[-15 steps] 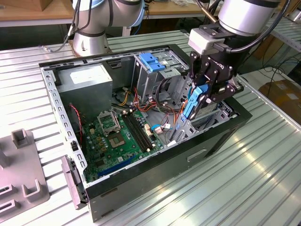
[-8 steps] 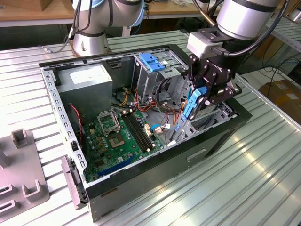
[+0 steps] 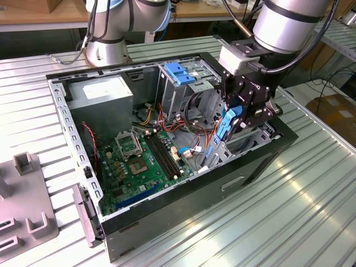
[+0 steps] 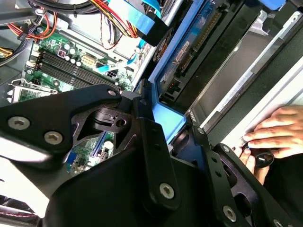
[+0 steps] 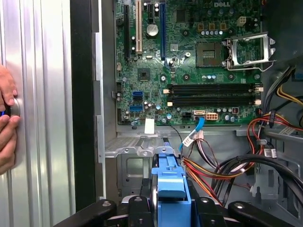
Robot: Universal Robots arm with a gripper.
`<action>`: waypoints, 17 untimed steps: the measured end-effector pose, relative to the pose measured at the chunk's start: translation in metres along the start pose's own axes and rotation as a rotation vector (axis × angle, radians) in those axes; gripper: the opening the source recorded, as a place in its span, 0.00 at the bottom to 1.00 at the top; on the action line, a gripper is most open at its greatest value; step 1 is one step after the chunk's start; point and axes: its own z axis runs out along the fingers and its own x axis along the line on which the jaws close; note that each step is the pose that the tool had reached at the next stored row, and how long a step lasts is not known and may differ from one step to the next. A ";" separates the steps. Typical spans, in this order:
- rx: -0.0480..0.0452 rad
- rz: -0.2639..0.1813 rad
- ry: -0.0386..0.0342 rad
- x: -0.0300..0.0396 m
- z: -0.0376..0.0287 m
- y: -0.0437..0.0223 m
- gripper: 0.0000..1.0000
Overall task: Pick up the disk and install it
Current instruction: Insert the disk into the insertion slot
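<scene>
Right at the wrist cameras, the claw [image 5: 171, 208] is clenched on the disk [image 5: 171, 182]. In the first wrist view black fingers [image 5: 204, 213] flank the blue carrier on both sides, and the claw's rear is cut off by the frame edge. In the second wrist view the black linkage covers much of the disk [image 4: 171, 124], leaving a blue rail and a strip of grey metal running away from the lens.

Just beyond, red, yellow and black cables [image 5: 222, 165] bunch beside the carrier. Past them the motherboard [image 5: 189, 61] lies on the floor of the open case [image 3: 183, 208].

From the exterior view, the disk [image 3: 227, 125] hangs on edge inside the case's end at the exterior view's right. Its lower end is hard to separate from the blue cables and grey bracket below (whether it touches the bay cannot be told). A cage [image 3: 169, 94] with a blue tab stands near it.

Outside the case wall, two hands at the ribbed bench [image 3: 278, 222] hold between them a small dark object too cropped to identify.

Farthest back, the arm [image 3: 108, 33] rises from the bench, its upper part cut off.
</scene>
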 end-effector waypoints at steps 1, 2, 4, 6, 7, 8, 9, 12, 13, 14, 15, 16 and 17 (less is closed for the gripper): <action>0.0000 0.000 0.0003 0.0000 0.0000 0.0000 0.37; 0.0000 0.000 0.0002 0.0000 0.0003 0.0000 0.37; 0.0002 0.000 0.0000 0.0000 0.0005 0.0000 0.37; 0.0000 0.000 0.0001 0.0000 0.0005 0.0000 0.44; 0.0000 0.000 0.0002 0.0000 0.0005 0.0000 0.51; 0.0000 0.000 0.0001 0.0000 0.0008 0.0000 0.51; 0.0000 0.000 0.0002 0.0000 0.0009 0.0000 0.51; 0.0000 0.000 0.0002 0.0000 0.0009 0.0000 0.30; 0.0000 0.000 0.0002 0.0000 0.0010 0.0000 0.18; 0.0000 0.000 0.0002 0.0000 0.0010 0.0000 0.18; 0.0001 0.000 0.0002 0.0000 0.0010 0.0000 0.18; 0.0000 0.000 0.0002 0.0000 0.0010 0.0000 0.11; 0.0000 0.000 0.0003 0.0000 0.0010 0.0000 0.11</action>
